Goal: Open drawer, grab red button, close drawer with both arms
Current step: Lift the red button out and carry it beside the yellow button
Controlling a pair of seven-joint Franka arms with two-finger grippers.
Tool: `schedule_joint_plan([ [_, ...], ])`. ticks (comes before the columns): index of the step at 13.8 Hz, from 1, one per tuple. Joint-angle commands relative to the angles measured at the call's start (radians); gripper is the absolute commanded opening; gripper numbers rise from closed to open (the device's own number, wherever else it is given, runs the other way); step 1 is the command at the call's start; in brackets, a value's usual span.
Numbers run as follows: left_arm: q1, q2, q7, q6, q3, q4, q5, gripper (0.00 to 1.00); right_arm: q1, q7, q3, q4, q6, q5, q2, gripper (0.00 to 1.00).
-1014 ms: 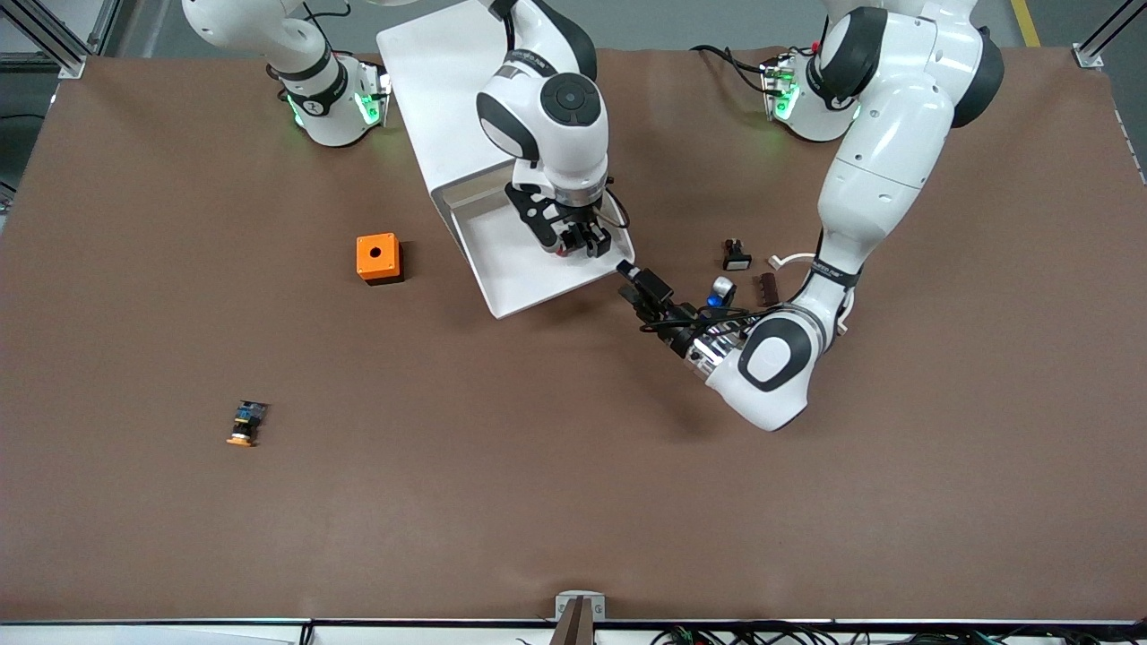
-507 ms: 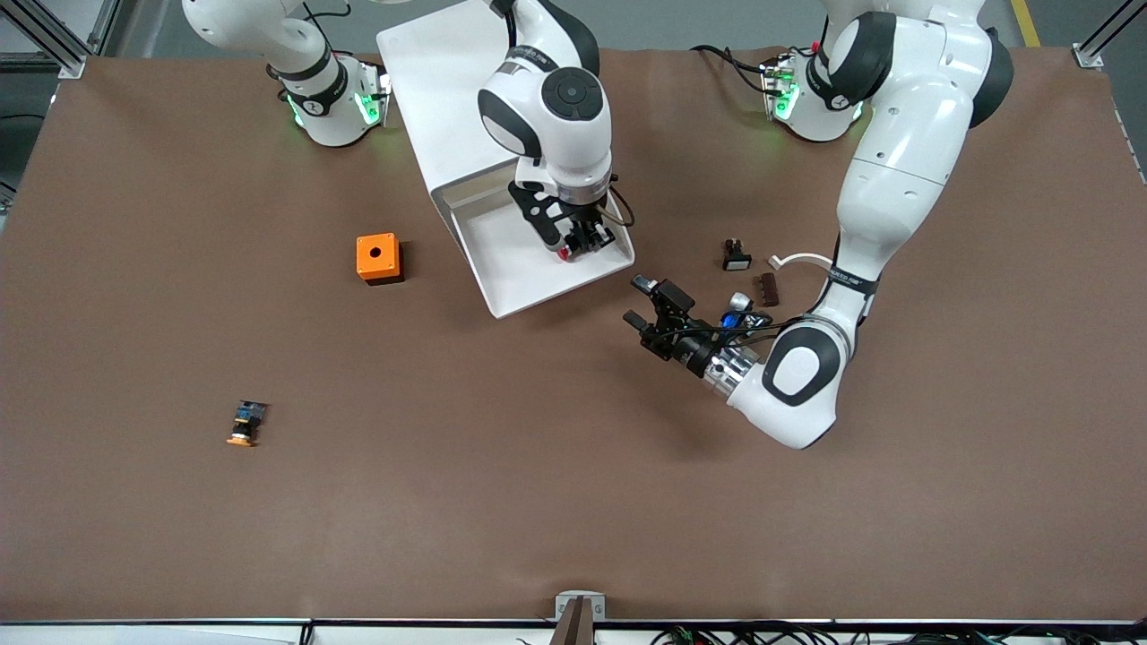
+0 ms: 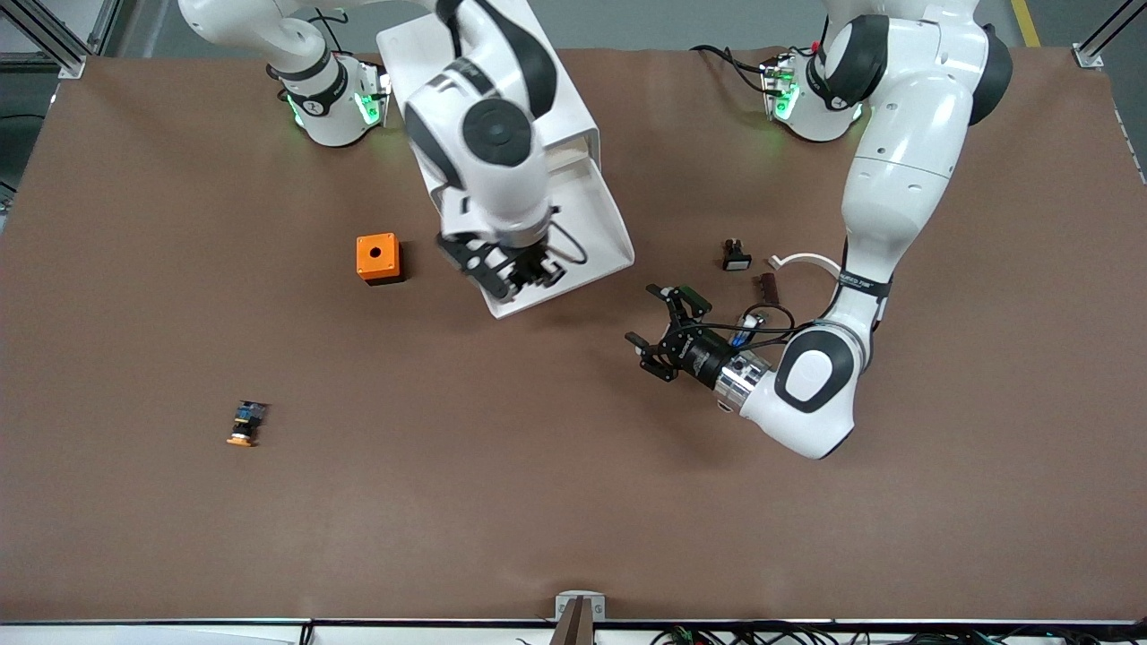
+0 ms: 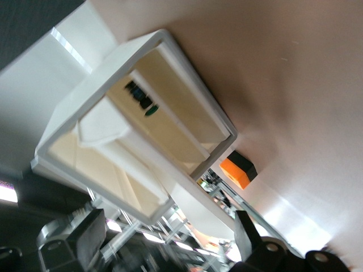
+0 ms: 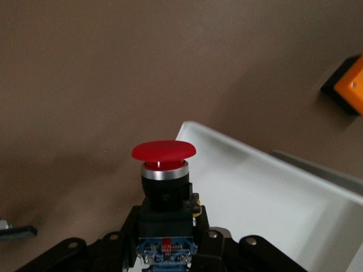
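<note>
My right gripper (image 3: pixel 513 273) is shut on the button (image 5: pixel 164 153), whose red cap, black body and blue rear part show in the right wrist view. It holds the button in the air over the front corner of the open white drawer (image 3: pixel 618 255), toward the right arm's end. The drawer's rim also shows in the right wrist view (image 5: pixel 238 148). My left gripper (image 3: pixel 654 330) is open and empty over the bare table, a short way in front of the drawer. In the left wrist view its fingers (image 4: pixel 85 232) stand wide apart, facing the drawer (image 4: pixel 187 170).
The white cabinet (image 3: pixel 421 54) stands at the back between the arm bases. An orange box with a hole (image 3: pixel 377 257) sits beside the drawer. An orange-capped button (image 3: pixel 245 424) lies nearer the front camera. Small parts (image 3: pixel 736 256) lie by the left arm.
My right gripper lifted the button out of the drawer and moved toward the right arm's end. My left gripper drew back from the drawer's front corner and its fingers stand open.
</note>
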Motion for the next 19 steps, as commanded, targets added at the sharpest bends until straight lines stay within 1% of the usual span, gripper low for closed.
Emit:
schedule_joint_plan([
  [1,-0.053,-0.05,0.227,0.028,0.054,0.013,0.063,1.0,-0.146,-0.273,0.018,-0.018,-0.025,0.0,-0.015,0.0],
  [3,-0.055,-0.078,0.356,0.079,0.058,0.013,0.105,1.0,-0.246,-0.472,0.017,-0.056,-0.01,0.0,-0.011,0.0],
  [5,-0.055,-0.114,0.493,0.11,0.058,0.012,0.192,1.0,-0.337,-0.646,0.017,-0.088,0.017,-0.002,-0.008,0.0],
  [7,-0.055,-0.147,0.579,0.148,0.058,0.01,0.278,1.0,-0.401,-0.766,0.017,-0.136,0.072,-0.007,-0.006,0.0],
  [9,-0.055,-0.173,0.637,0.183,0.048,0.009,0.37,1.0,-0.482,-0.939,0.017,-0.183,0.157,-0.011,0.014,0.0],
  [10,-0.058,-0.179,0.657,0.2,0.047,0.009,0.402,1.0,-0.53,-1.027,0.017,-0.205,0.218,-0.011,0.043,0.0],
  [12,-0.082,-0.213,0.665,0.246,0.047,0.002,0.506,1.0,-0.582,-1.148,0.017,-0.227,0.325,-0.011,0.099,0.0],
  [14,-0.102,-0.22,0.665,0.289,0.047,0.002,0.578,1.0,-0.624,-1.218,0.017,-0.225,0.378,-0.011,0.15,0.0],
  [17,-0.127,-0.234,0.665,0.375,0.047,0.001,0.648,1.0,-0.647,-1.267,0.017,-0.217,0.441,-0.011,0.207,0.0],
  [19,-0.16,-0.237,0.665,0.389,0.047,0.001,0.719,1.0,-0.647,-1.273,0.017,-0.219,0.47,-0.011,0.228,0.0],
])
